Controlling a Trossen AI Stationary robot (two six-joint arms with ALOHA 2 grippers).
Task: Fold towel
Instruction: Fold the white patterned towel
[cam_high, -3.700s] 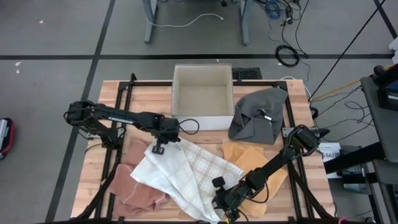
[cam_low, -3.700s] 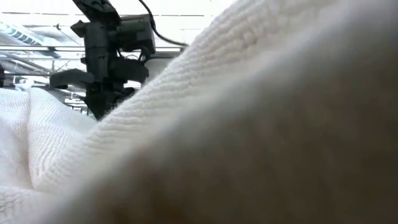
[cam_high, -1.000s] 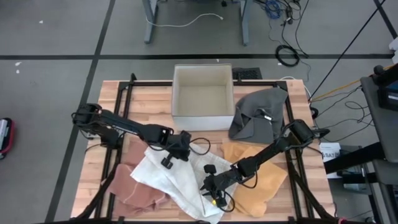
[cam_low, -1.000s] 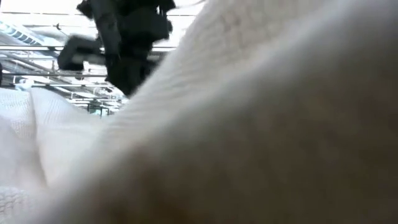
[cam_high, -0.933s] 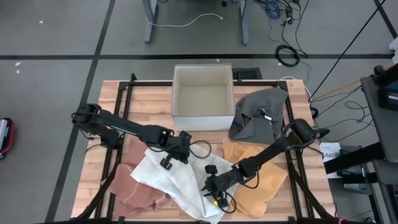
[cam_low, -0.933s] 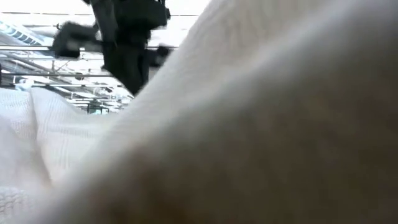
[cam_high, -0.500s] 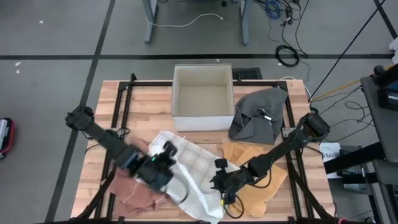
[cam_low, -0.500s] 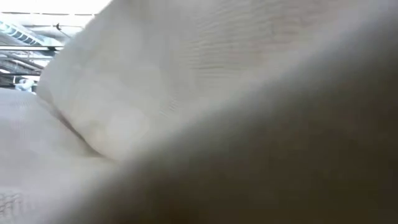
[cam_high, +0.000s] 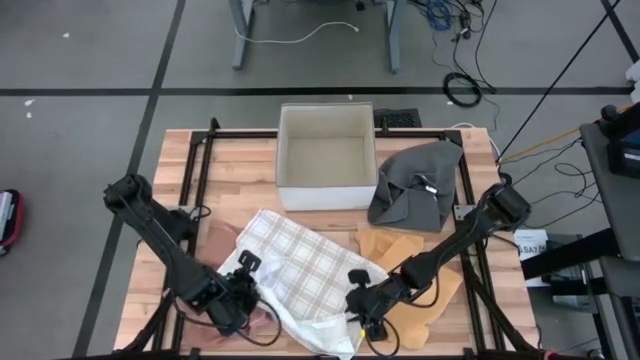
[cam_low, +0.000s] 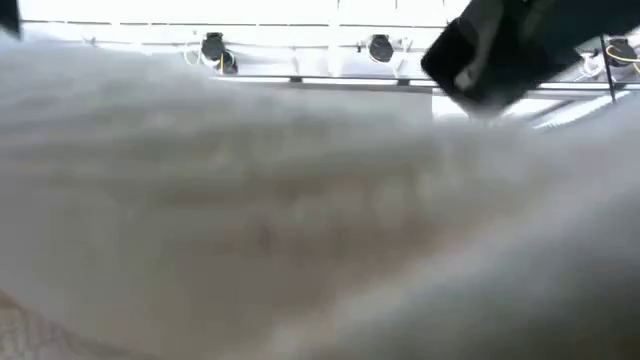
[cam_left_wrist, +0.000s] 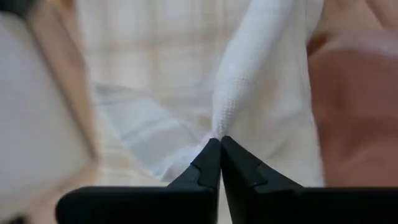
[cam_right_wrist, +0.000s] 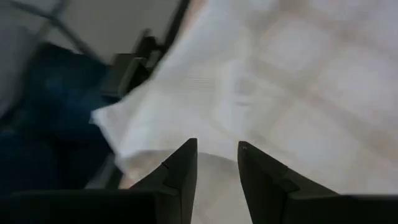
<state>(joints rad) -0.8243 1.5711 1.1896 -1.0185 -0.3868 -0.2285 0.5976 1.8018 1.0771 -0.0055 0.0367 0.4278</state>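
- The left claw (cam_high: 243, 290) is raised over the near left of the worktop (cam_high: 240, 160); in its wrist view the fingers (cam_left_wrist: 208, 165) are pressed together, pinching a fold of the white checked towel (cam_left_wrist: 261, 99).
- The right claw (cam_high: 362, 305) is at the near centre, its fingers (cam_right_wrist: 180, 171) spread a little apart over the towel's edge, holding nothing that can be seen.
- The towel (cam_high: 300, 265) lies spread between the two claws, over a pink cloth (cam_high: 215, 240) and beside a yellow cloth (cam_high: 415, 300).
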